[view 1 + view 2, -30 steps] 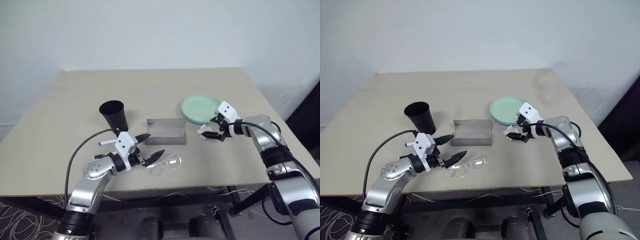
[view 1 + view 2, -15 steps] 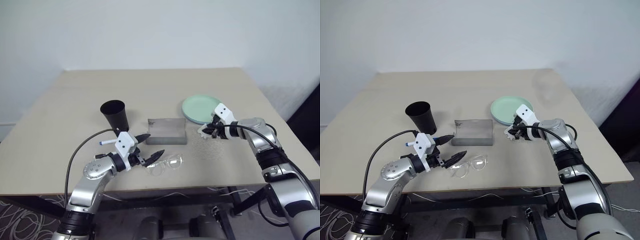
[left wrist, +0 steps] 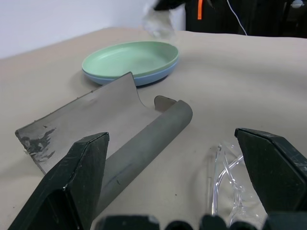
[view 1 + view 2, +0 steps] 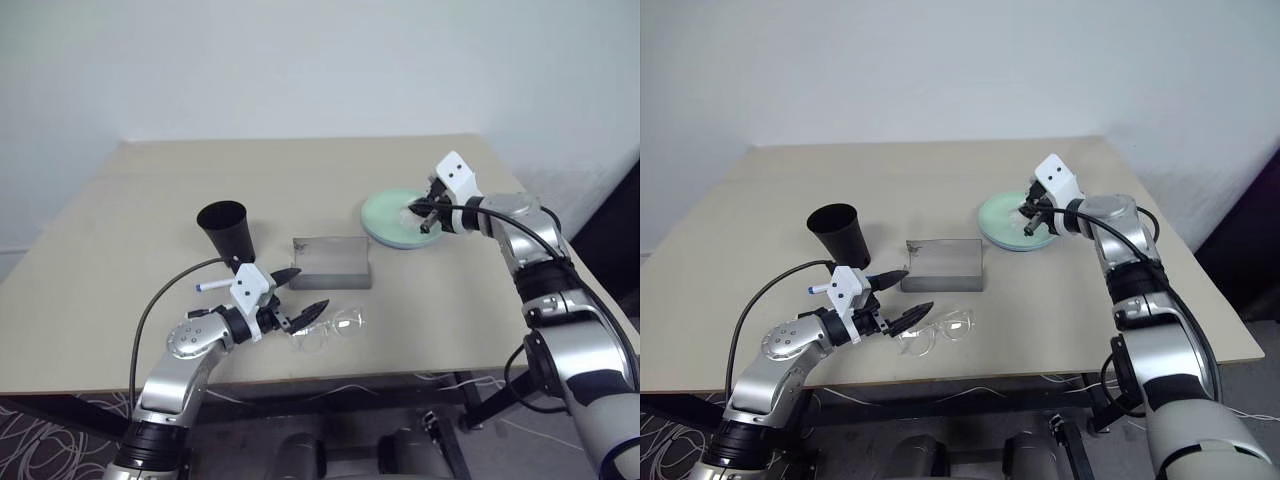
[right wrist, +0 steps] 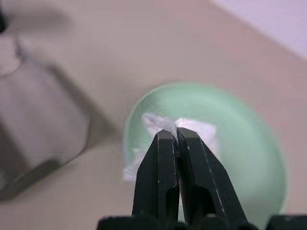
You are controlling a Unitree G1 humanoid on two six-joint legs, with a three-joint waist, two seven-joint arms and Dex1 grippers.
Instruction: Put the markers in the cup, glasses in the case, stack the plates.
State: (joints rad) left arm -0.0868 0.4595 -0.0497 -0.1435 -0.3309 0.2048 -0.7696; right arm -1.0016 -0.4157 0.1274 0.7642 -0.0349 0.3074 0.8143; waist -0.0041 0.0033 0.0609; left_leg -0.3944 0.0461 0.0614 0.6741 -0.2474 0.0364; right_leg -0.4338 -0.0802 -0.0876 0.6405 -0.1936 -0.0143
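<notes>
Your right gripper hangs above the stacked plates near the right edge of the beige tabletop, its jaws pinched tight on a small white crumpled lump, soft and translucent, held over the mint green shallow round plate. That green plate sits on top of the light blue round plate, whose rim peeks out underneath.

Your left gripper sits low near the front edge of the tabletop, jaws spread wide and holding nothing. Between those open fingers you see the round-lensed spectacles with a thin clear frame, lying flat on the tabletop just beside the fingertips, close to the front edge.

Just behind the spectacles, toward the middle of the tabletop, lies the long grey rectangular case, its opaque grey lid standing open and tilted up.

To the left of the case stands the black tapered plastic cup, upright, rim up. A slim marker with a white barrel and blue cap lies on the tabletop in front of the cup, partly hidden behind your left wrist.
</notes>
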